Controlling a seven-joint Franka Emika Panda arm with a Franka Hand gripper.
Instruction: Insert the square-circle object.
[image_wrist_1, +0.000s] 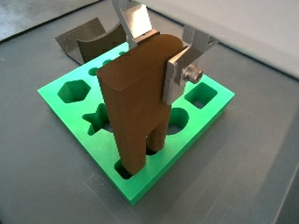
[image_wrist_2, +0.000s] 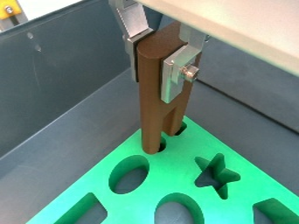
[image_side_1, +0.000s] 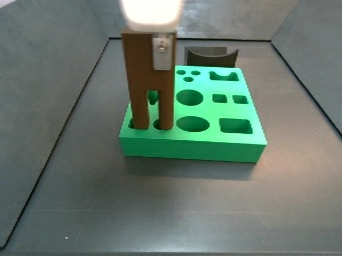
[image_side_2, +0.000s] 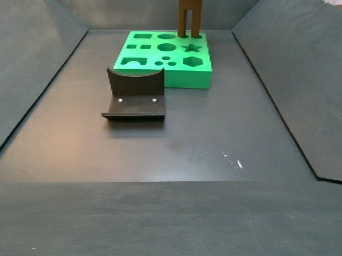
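Observation:
The square-circle object (image_wrist_1: 138, 96) is a tall brown bar held upright, and it shows in both wrist views (image_wrist_2: 159, 87). My gripper (image_wrist_1: 159, 48) is shut on its upper end, one silver finger (image_wrist_2: 179, 72) on each side. The bar's two prongs (image_side_1: 148, 118) reach down to the holes at one end of the green block (image_side_1: 221, 140) but are not in them yet. In a side view the bar (image_side_2: 191, 18) stands at the far edge of the green block (image_side_2: 154, 62), and the gripper is cut off above the frame.
The dark fixture (image_side_2: 134, 95) with a curved notch stands on the grey floor beside the green block, and it also shows in a side view (image_side_1: 210, 53) and a wrist view (image_wrist_1: 82, 42). Grey walls (image_side_2: 54, 80) ring the floor.

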